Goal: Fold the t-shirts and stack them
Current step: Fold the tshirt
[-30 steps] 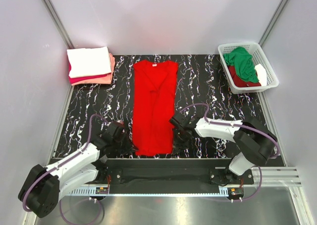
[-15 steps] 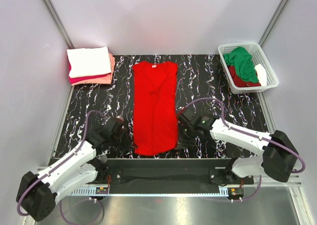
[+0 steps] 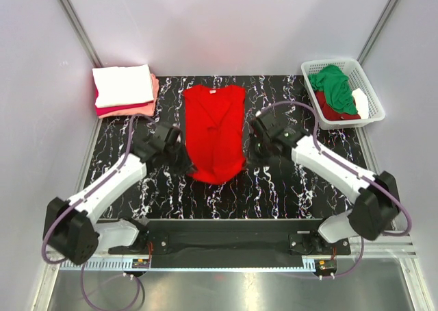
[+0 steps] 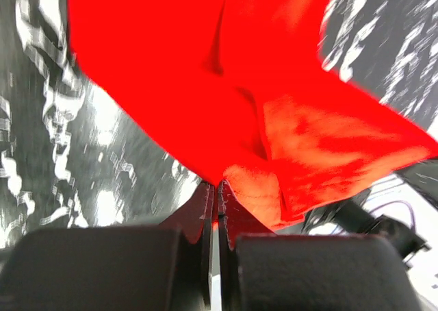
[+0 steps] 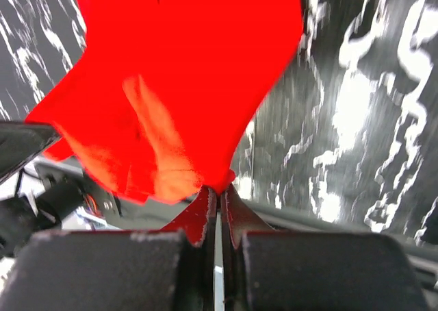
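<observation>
Red t-shirt (image 3: 215, 129) hem, now mid-table, between clamped jaws of left gripper (image 4: 217, 190), right gripper (image 5: 220, 190).

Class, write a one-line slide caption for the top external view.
Left gripper and right gripper each pinch a hem corner of the red t-shirt, lifting it mid-fold.

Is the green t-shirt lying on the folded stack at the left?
No, the green t-shirt lies in the white basket at the far right corner.
</observation>
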Motion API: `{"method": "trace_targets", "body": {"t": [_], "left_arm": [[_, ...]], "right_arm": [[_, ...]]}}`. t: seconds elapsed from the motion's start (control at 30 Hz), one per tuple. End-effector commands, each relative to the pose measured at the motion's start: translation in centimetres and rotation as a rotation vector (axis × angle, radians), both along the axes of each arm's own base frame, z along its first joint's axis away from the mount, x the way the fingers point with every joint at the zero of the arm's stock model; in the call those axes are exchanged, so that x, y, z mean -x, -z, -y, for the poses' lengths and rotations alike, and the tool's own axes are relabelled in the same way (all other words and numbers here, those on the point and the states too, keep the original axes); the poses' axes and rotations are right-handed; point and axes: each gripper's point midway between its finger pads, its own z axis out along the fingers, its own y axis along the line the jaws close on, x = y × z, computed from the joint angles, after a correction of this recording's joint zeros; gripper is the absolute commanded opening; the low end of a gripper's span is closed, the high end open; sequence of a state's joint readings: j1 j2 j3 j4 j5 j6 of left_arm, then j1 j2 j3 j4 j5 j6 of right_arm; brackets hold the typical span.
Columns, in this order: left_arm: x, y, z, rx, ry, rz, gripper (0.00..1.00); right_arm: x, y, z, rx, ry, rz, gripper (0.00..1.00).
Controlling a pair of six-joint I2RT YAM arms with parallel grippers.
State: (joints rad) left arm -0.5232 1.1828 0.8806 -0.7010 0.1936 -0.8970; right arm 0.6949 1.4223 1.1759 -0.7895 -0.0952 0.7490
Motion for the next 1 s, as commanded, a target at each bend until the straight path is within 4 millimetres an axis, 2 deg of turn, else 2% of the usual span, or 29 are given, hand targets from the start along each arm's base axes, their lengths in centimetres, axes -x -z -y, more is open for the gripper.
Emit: {"method": "trace_targets", "body": {"t": [0.0, 0.03, 0.07, 0.1, 0.17, 0.23, 0.27, 0.3, 0.37, 0.5, 0.67, 0.7, 0.93, 0.97], "left_arm": [[-4.0, -2.9, 0.2, -0.002, 0.017, 0.1, 0.01], [-5.2, -4.1, 0.1, -0.006, 0.03, 0.137, 0.01], [-5.7, -4.1, -0.3, -0.019, 0.028, 0.13, 0.0], [-6.8, -3.7, -0.9, -0.029, 0.016, 0.116, 0.0], [-8.5, -4.8, -1.3, -0.025, 0.031, 0.145, 0.0], [-10.0, -4.0, -2.1, -0.052, 0.035, 0.12, 0.0], [-11.2, -4.9, -2.3, -0.053, 0.029, 0.139, 0.0], [-11.9, -4.1, -2.7, -0.063, 0.02, 0.117, 0.0], [-13.3, -4.5, -2.9, -0.057, 0.015, 0.135, 0.0], [-15.9, -3.8, -3.8, -0.052, -0.009, 0.12, 0.0], [-18.2, -2.8, -3.7, -0.028, -0.006, 0.099, 0.0], [-18.5, -2.0, -3.6, -0.027, -0.007, 0.077, 0.0], [-21.2, -0.3, -3.9, -0.022, -0.016, 0.061, 0.0], [-21.5, 0.4, -3.9, -0.023, -0.018, 0.046, 0.0]], "right_arm": [[-3.6, -1.3, 0.0, 0.022, -0.047, 0.077, 0.0], [-4.3, -1.4, 0.0, 0.022, -0.046, 0.08, 0.0], [-5.4, -1.6, -0.5, 0.019, -0.06, 0.089, 0.0], [-6.4, -1.8, -0.1, 0.018, -0.046, 0.091, 0.0], [-8.4, -2.1, -0.3, 0.015, -0.05, 0.102, 0.0], [-9.7, -2.1, -0.4, 0.015, -0.052, 0.107, 0.0], [-10.7, -1.8, -0.8, 0.021, -0.057, 0.108, 0.0], [-11.5, -1.7, -0.6, 0.027, -0.052, 0.111, 0.0], [-12.9, -1.1, -0.9, 0.029, -0.056, 0.102, 0.0], [-15.2, -0.2, -1.0, 0.032, -0.052, 0.092, 0.0], [-17.8, 1.4, -1.0, 0.033, -0.054, 0.075, 0.0], [-18.1, 1.7, -0.9, 0.038, -0.054, 0.069, 0.0], [-21.7, 3.7, -0.8, 0.009, -0.028, 0.041, 0.0], [-22.0, 3.9, -0.9, 0.01, -0.026, 0.038, 0.0]]}}
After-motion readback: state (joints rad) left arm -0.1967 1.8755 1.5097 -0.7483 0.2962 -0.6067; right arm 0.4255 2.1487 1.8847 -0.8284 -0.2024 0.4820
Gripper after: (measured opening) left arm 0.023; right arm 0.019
